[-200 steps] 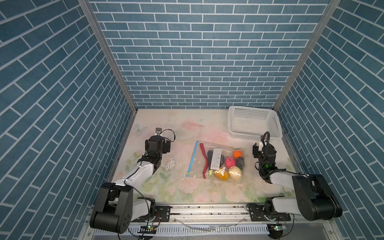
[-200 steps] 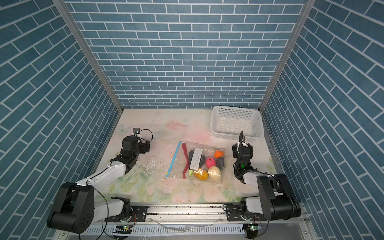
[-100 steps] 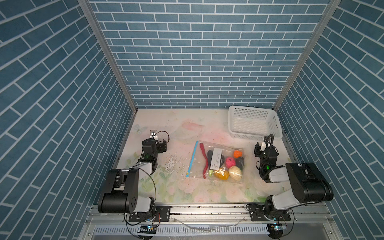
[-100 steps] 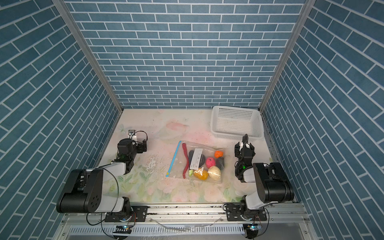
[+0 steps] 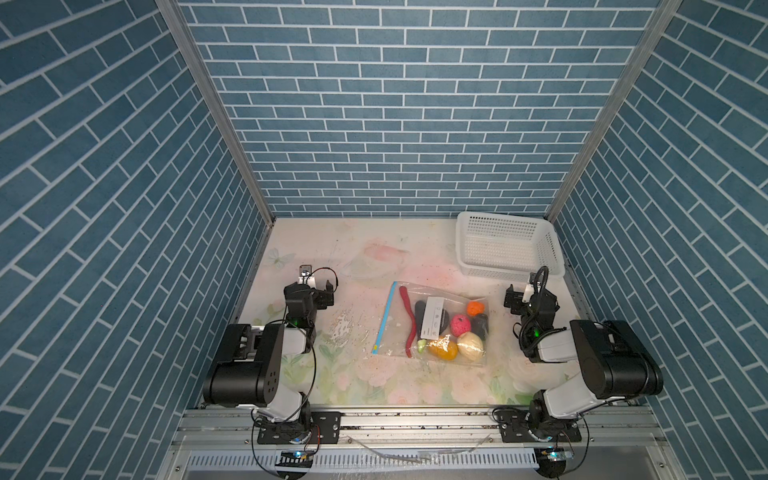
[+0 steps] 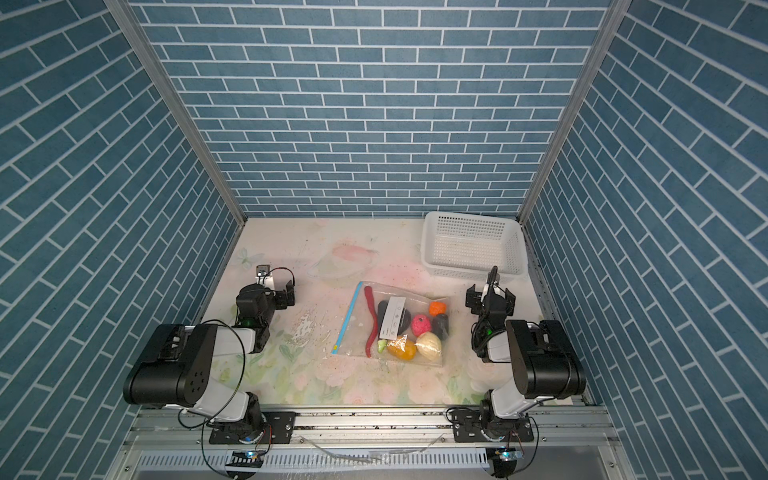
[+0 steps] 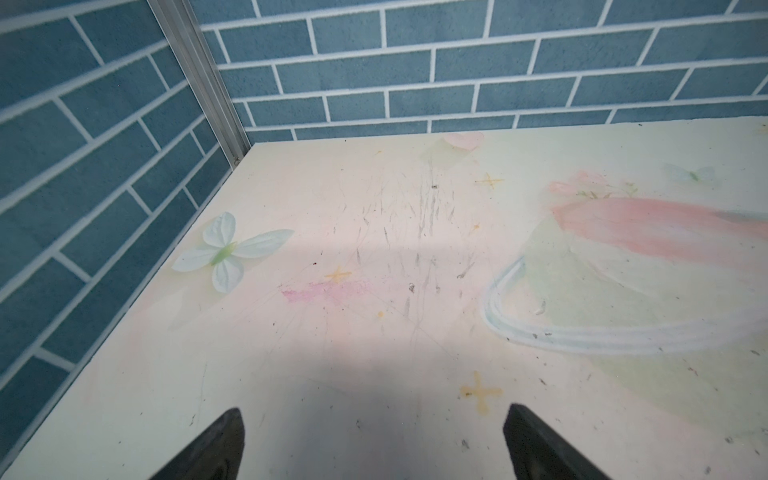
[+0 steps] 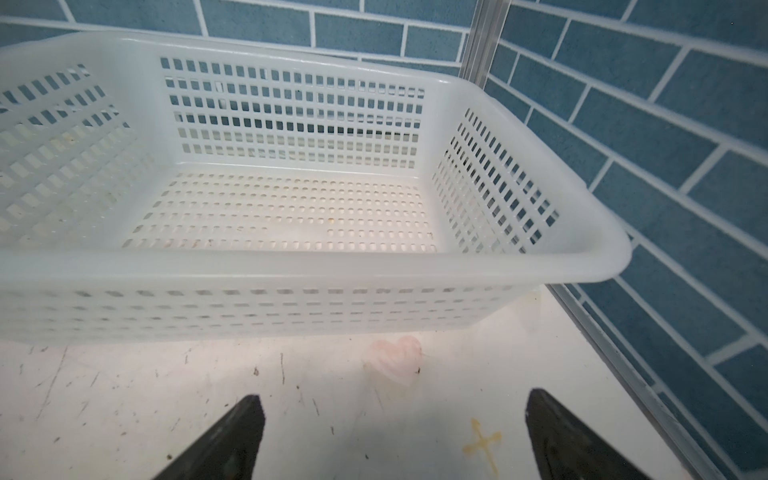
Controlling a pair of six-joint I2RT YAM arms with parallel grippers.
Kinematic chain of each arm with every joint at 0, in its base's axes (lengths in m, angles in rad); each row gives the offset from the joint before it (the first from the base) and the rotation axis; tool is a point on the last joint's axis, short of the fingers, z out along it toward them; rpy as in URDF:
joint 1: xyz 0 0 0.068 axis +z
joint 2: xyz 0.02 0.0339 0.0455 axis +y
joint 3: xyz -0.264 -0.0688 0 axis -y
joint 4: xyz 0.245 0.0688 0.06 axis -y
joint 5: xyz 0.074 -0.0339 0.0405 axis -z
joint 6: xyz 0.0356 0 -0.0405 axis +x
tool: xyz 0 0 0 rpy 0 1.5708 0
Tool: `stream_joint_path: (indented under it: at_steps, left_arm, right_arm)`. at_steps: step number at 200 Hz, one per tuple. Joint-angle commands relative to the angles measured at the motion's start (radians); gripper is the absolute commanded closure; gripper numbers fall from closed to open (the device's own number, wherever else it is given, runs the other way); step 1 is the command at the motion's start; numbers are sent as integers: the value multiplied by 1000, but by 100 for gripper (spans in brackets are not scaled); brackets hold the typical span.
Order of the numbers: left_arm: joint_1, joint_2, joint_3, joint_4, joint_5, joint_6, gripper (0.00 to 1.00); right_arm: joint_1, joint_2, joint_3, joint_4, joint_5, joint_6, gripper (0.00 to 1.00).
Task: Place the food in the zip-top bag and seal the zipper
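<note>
Food (image 5: 459, 325) inside the clear bag (image 5: 397, 332), left gripper (image 7: 374, 409) and right gripper (image 8: 395, 394) (both wide open, empty) either side.

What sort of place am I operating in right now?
Probably a staged robot test booth, not a real kitchen: brick-print panel walls box in a floral tabletop, both arms mount on an aluminium rail at the front, and the zip-top bag holds toy food.

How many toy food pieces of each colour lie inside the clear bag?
Red strip: 1
Black lumps: 2 (the white label covers part of one)
Orange piece: 1
Pink piece: 1
Yellow-orange piece: 1
Cream piece: 1
Small green bit: 1
Total: 8
</note>
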Motion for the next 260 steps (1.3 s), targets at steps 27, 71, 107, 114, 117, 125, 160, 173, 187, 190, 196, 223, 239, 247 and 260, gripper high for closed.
stream_joint_path:
  at_steps: [27, 71, 107, 114, 117, 125, 160, 173, 187, 190, 196, 223, 239, 247, 260]
  left_arm:
    - [2, 2, 0, 23, -28, -9, 1]
    - [-4, 2, 4, 15, -43, -5, 1]
    - [-6, 3, 5, 15, -46, -5, 1]
    - [-6, 3, 5, 15, -45, -6, 1]
    - [-6, 3, 5, 16, -45, -6, 1]
    - [-6, 3, 4, 15, -44, -6, 1]
    - [-5, 3, 4, 15, -43, -5, 1]
    - [-6, 2, 4, 16, -44, -5, 1]
    - [-5, 3, 4, 15, -44, -5, 1]
    - [-6, 3, 4, 15, -44, -5, 1]
    - [-6, 2, 4, 16, -44, -5, 1]
    - [-6, 2, 4, 15, -44, -5, 1]
    - [-6, 3, 4, 15, -44, -5, 1]
    - [-6, 3, 5, 16, -44, -5, 1]
    - [-6, 3, 4, 16, -44, -6, 1]
  right_arm:
    - [-4, -1, 33, 1, -6, 4, 1]
    - [-7, -3, 52, -36, -16, 8, 1]
    - [-25, -7, 81, -101, -56, 19, 1]
    - [-34, -7, 94, -124, -74, 24, 1]
    - [-37, -8, 96, -132, -79, 25, 1]
    - [-42, -8, 99, -137, -90, 26, 1]
    - [-64, -8, 125, -191, -149, 35, 1]
    - [-74, -8, 133, -207, -174, 40, 1]
    - [-80, -7, 136, -213, -199, 38, 1]
    - [-81, -7, 137, -215, -206, 37, 1]
    - [-82, -7, 138, -216, -214, 36, 1]
    - [-84, -7, 138, -218, -218, 35, 1]
    - [-85, -8, 139, -218, -219, 36, 1]
    - [-84, -7, 138, -217, -219, 35, 1]
    - [-84, -7, 138, -217, -217, 36, 1]
